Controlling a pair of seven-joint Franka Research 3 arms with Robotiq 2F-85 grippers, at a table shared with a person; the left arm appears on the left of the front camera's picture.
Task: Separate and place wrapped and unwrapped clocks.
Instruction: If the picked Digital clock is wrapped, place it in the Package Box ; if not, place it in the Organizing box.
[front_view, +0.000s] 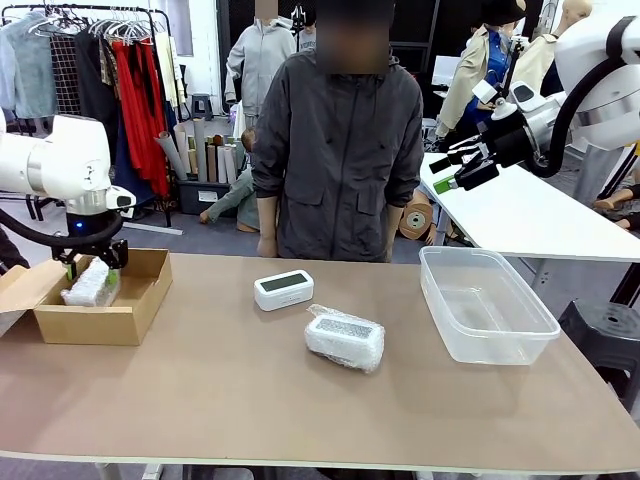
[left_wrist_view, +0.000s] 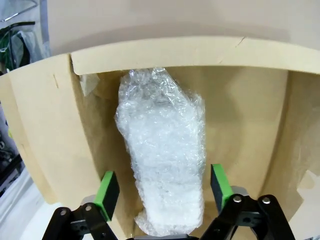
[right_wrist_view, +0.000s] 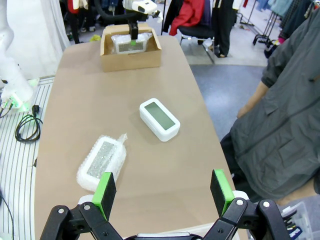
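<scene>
One wrapped clock (front_view: 90, 285) lies in the cardboard box (front_view: 100, 322) at the table's left, bundled in bubble plastic. My left gripper (front_view: 92, 262) hangs just over it. In the left wrist view this gripper (left_wrist_view: 164, 187) is open, its green pads (left_wrist_view: 107, 192) standing on either side of the bundle (left_wrist_view: 162, 150) with small gaps. A second wrapped clock (front_view: 345, 338) rests mid-table, and the bare clock (front_view: 284, 289) with its grey-green screen sits just behind it. My right gripper (front_view: 455, 170) is open, raised high at the right; in its own view the gripper (right_wrist_view: 162, 192) looks down on the bare clock (right_wrist_view: 159, 119) and the wrapped clock (right_wrist_view: 101, 161).
A clear plastic container (front_view: 487, 305) stands at the table's right. A person in a dark jacket (front_view: 335, 150) stands at the far edge, hands down. The cardboard box (right_wrist_view: 131, 60) has its flaps open. A white table (front_view: 520, 215) lies behind at the right.
</scene>
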